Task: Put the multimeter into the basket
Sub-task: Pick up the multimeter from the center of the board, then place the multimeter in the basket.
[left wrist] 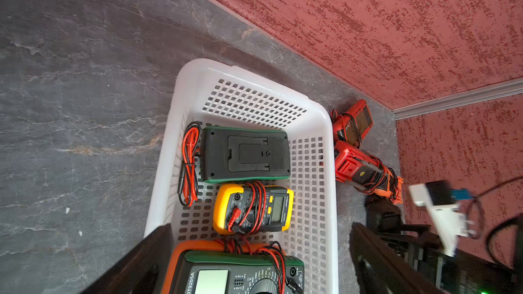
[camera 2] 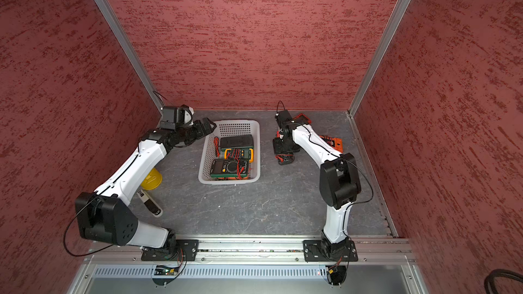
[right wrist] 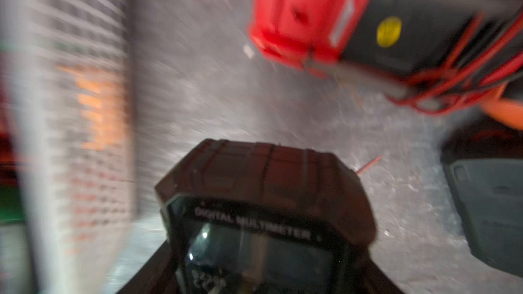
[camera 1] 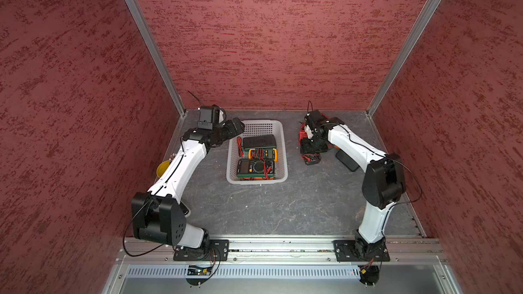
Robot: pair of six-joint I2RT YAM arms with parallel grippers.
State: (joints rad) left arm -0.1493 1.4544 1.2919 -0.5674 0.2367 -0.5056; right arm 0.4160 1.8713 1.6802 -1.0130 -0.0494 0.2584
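Note:
The white basket (camera 1: 256, 181) (camera 2: 229, 181) stands mid-table and holds three multimeters: a black one face down (camera 1: 259, 141), a yellow one (left wrist: 252, 207) and a green-and-orange one (camera 1: 256, 168). My left gripper (camera 1: 236, 130) (left wrist: 259, 226) hovers open over the basket's far left corner with nothing between its fingers. Right of the basket, my right gripper (camera 1: 311, 151) (right wrist: 263, 264) is shut on a dark multimeter (right wrist: 263, 188) (camera 2: 285, 159); its display end sticks out past the fingers. The right wrist view is blurred, with the basket wall (right wrist: 85, 108) beside it.
Two red multimeters with wound leads (left wrist: 352, 123) (left wrist: 365, 171) lie near the back wall, beyond the right gripper. An orange one (camera 2: 332, 144) and a dark grey one (camera 1: 347, 161) lie under the right arm. A yellow cup (camera 2: 152, 179) and a small device (camera 2: 150, 203) sit at the left.

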